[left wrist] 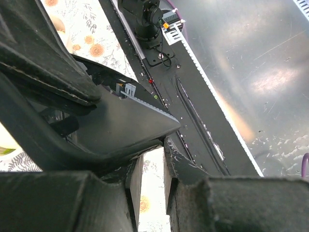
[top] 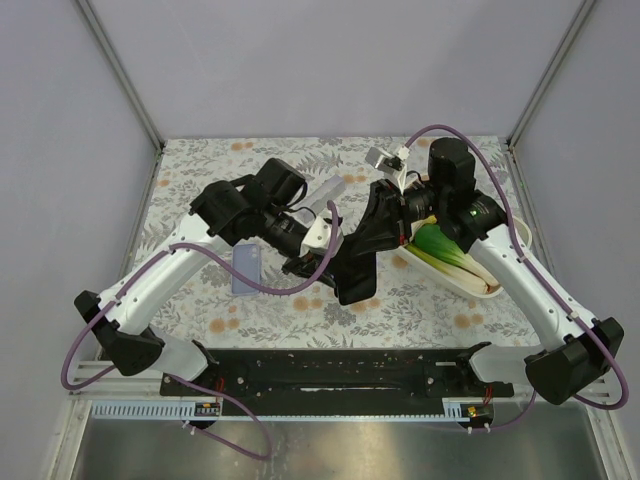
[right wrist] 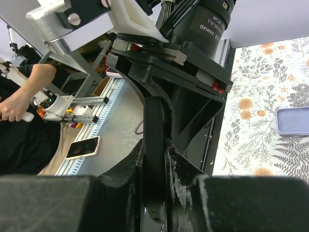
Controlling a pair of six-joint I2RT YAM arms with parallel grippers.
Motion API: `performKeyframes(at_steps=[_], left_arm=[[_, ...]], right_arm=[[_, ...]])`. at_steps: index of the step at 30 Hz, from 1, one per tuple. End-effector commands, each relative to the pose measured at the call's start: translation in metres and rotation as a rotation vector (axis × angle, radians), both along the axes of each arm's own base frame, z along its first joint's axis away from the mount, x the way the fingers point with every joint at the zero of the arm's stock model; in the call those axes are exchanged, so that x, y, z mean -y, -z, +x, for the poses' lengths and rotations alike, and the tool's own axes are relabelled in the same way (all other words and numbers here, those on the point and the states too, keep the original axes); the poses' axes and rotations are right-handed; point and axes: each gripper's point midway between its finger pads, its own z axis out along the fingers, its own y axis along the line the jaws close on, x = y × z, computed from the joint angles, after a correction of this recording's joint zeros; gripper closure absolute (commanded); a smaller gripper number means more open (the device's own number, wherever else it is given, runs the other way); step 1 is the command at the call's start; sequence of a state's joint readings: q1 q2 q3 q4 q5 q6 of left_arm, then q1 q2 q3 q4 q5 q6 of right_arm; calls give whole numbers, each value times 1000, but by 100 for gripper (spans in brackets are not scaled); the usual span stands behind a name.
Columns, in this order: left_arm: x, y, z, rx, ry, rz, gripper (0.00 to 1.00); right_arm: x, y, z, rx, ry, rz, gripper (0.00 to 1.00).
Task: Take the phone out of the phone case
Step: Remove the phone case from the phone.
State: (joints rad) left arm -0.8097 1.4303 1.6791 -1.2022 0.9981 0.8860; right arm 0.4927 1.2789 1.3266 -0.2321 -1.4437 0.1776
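1. Jaws of the left gripper stand narrow, with a thin slot between them and the tabletop showing through; the lower edge of the phone sits right at their tips, but whether they pinch it I cannot tell.
2. Left of centre on the tabletop lies a lavender tray, lying flat, apart from both grippers; its raised rim and pale hollow suggest it is empty.
3. At centre the phone hangs above the tabletop between the two arms; it is a dark glossy slab, tilted, its face mirroring the rail at the near edge.
4. Jaws of the right gripper are clamped on the phone, seen edge-on in the right wrist view, one finger on each face; this grip looks to carry it.
5. Far right, a white dish with a leek sits under the right arm; it plays no part in the task.
6. Progress, as I judge it: the phone is in the air; whether any dark sleeve clings to the slab I cannot tell, so whether the phone has still to be pulled out of a case stays open.
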Motion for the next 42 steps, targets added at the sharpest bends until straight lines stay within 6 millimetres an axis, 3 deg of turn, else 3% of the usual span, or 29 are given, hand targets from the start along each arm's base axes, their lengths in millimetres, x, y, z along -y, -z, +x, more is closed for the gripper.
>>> performKeyframes(at_steps=[1,11,18,27,32,42], left_arm=[[13,-9,-12,120,92,-77,100],[12,3,5,135,-28,-33,100],[21,-14,45,164,-274,-77,100],[19,-17,85,252,-492,-66,100],[15,-15,94,318,-531,-44,100],[14,-2,93,395,-519,9,100]], right_arm=[[-9,-5,33,1,149,6,100],[-8,-10,29,2,145,13,100],[-10,-14,32,-20,129,36,100],[-11,-13,32,-39,120,35,100],[-13,-12,34,-52,118,34,100],[-14,-11,37,-65,114,32,100]])
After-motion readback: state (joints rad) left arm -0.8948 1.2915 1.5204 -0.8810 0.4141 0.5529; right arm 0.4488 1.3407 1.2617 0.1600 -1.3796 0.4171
